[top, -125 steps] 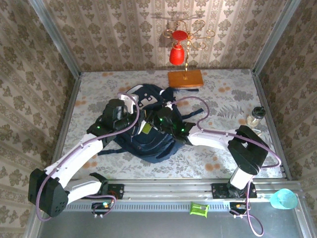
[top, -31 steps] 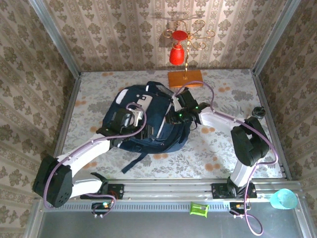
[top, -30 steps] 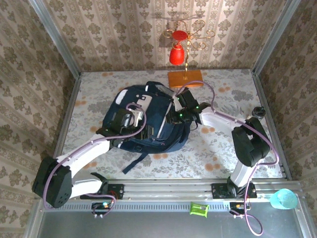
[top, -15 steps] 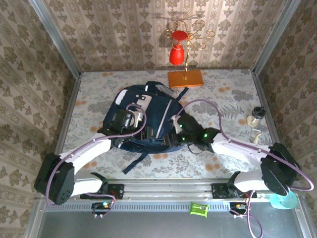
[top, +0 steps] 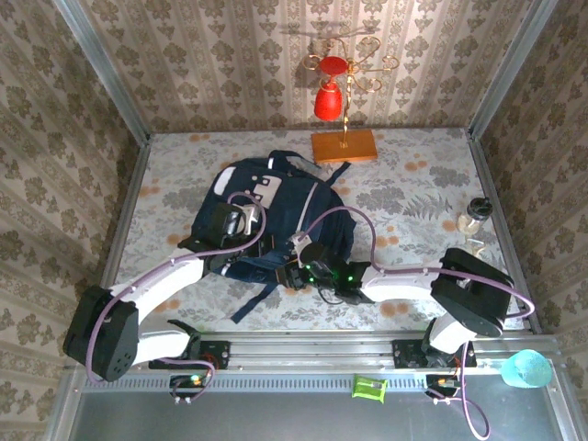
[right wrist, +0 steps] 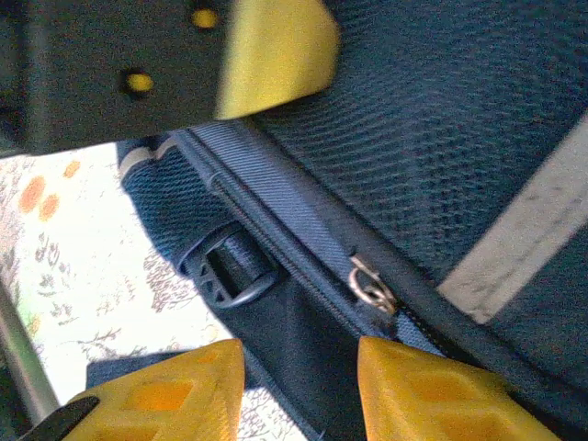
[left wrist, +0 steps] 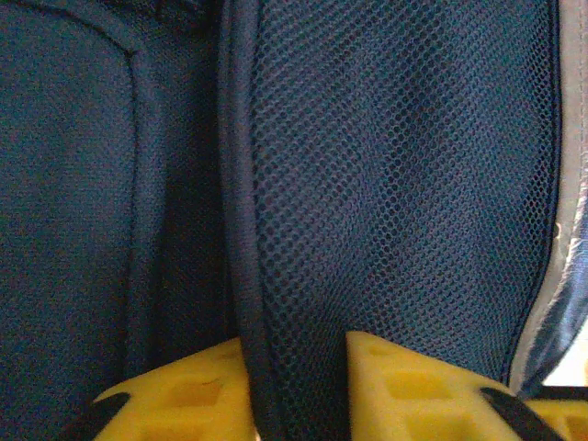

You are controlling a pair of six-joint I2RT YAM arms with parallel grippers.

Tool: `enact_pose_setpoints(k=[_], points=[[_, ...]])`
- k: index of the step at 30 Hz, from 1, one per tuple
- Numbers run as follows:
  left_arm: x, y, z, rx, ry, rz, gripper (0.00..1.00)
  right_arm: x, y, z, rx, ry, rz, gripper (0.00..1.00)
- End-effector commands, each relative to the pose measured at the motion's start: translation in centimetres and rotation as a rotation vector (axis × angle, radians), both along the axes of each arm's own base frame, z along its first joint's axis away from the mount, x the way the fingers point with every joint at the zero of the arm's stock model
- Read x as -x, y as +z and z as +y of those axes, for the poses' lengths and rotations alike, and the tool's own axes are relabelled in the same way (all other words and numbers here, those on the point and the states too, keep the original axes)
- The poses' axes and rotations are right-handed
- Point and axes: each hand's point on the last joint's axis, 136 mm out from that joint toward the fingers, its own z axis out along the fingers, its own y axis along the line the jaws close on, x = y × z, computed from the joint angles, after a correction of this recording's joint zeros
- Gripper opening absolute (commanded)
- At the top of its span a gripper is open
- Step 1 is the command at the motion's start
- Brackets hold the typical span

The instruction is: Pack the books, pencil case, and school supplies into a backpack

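The backpack is lying flat on the table, left of centre. Can't see into it from any angle, so I can't tell what's packed inside. The long way of it runs roughly near-to-far. The top end with the carry loop points at the back wall, toward the orange slab, and the bottom end faces the arms. One loose strap trails off toward the near edge.

The left gripper sits on the left half of the bag. On its wrist camera the left gripper is narrow, with a piped ridge of navy fabric and mesh packed between the yellow fingers, so it looks pinched on the bag.

The right gripper is at the bag's near edge. Up close, the right gripper has its jaws partway apart with nothing clamped. They frame the dark fabric just below the zip pull, and a plastic buckle is just to the left.
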Motion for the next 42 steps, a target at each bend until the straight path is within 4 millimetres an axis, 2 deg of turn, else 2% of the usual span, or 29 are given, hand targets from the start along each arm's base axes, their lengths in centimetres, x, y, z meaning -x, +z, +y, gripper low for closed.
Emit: enact_pose_setpoints(k=[1, 9, 15, 27, 40, 42], points=[[0.8, 0.1, -0.4, 0.031, -0.04, 0.01, 0.19, -1.7, 0.1, -0.6, -0.047, -0.13, -0.031, 0.38], [0.9, 0.5, -0.6, 0.045, -0.06, 0.006, 0.0, -1.9, -0.9, -2.0, -0.047, -0.218, -0.049, 0.38], [1.0, 0.7, -0.8, 0.055, -0.073, 0.007, 0.0, -2.5, -1.3, -0.9, -0.081, -0.231, -0.057, 0.37], [1.1, 0.6, -0.9, 0.053, -0.084, 0.007, 0.0, -3.2, 0.2, -0.1, -0.126, -0.284, -0.13, 0.27], [0.9, 0.3, -0.5, 0.039, -0.069, 0.003, 0.0, -2.8, -0.2, -1.2, -0.108, -0.314, -0.131, 0.01], [0.8, 0.3, -0.5, 0.037, -0.065, 0.001, 0.0, -2.6, -0.5, -1.6, -0.092, -0.317, -0.125, 0.0]])
